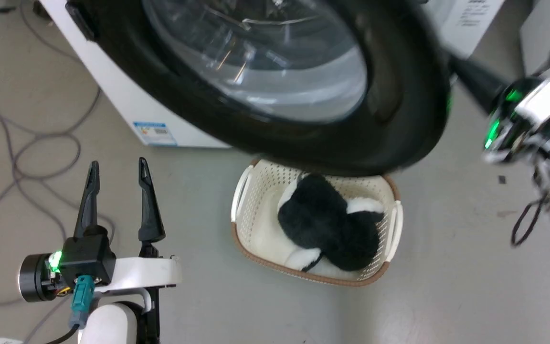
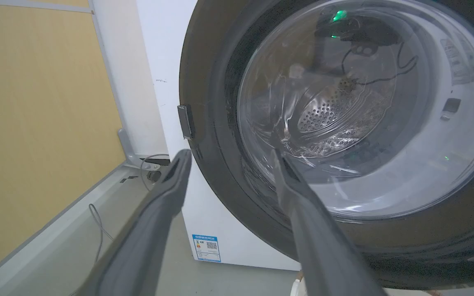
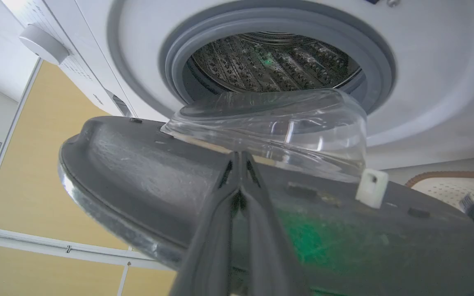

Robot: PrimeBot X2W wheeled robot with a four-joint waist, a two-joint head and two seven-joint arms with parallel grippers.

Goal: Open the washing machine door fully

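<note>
The washing machine door [image 1: 399,119] is a big glossy black ring around a clear glass bowl, swung partly out from the white washing machine [image 1: 112,86]. My left gripper [image 1: 118,165] stands open low at the left, apart from the door. In the left wrist view its fingers [image 2: 231,154] point at the door's [image 2: 204,61] outer face. My right gripper [image 1: 454,62] reaches in behind the door's right edge. In the right wrist view it [image 3: 239,155] is shut, tips against the matte inner rim [image 3: 138,172] at the base of the glass bowl [image 3: 286,123]. The steel drum [image 3: 274,61] stands exposed.
A cream basket [image 1: 237,210] holding a black and white plush [image 1: 322,224] sits on the floor just under the door. Grey cables [image 1: 26,157] loop across the floor at the left. A white latch piece [image 3: 370,188] sticks up from the inner rim. A yellow wall [image 2: 35,123] lies beyond the machine.
</note>
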